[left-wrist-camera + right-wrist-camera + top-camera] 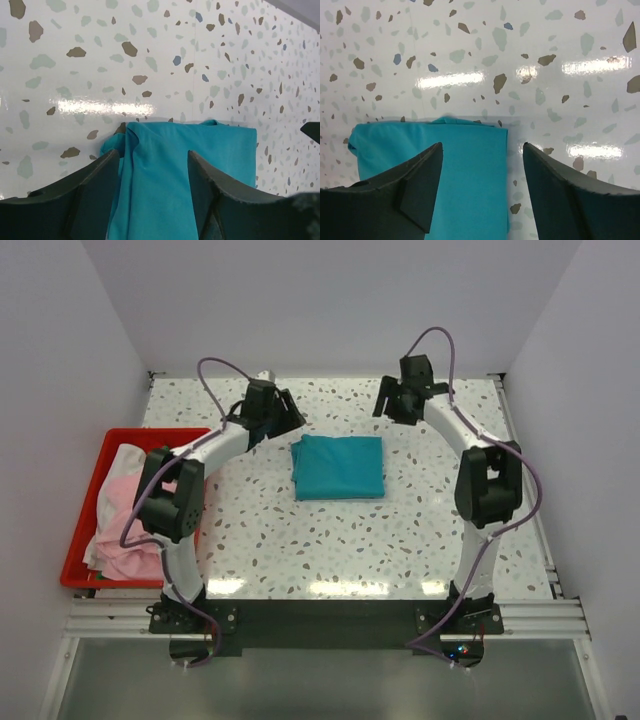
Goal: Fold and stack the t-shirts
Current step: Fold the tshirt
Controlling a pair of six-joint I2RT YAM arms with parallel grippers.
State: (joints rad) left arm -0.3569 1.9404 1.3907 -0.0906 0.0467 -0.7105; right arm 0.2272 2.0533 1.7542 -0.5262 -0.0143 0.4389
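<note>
Glossy speckled terrazzo tabletop (300,540) bears a soft teal t-shirt (338,467) folded square.

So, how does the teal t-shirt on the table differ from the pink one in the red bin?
The teal t-shirt is folded into a flat, neat rectangle; the pink t-shirt is crumpled in a loose heap. The teal one lies alone on the speckled table; the pink one sits in the red bin beside white cloth. Both are plain-coloured soft cloth.

Top cam overhead, wrist cams close, sharing teal tee (338,467)
</note>
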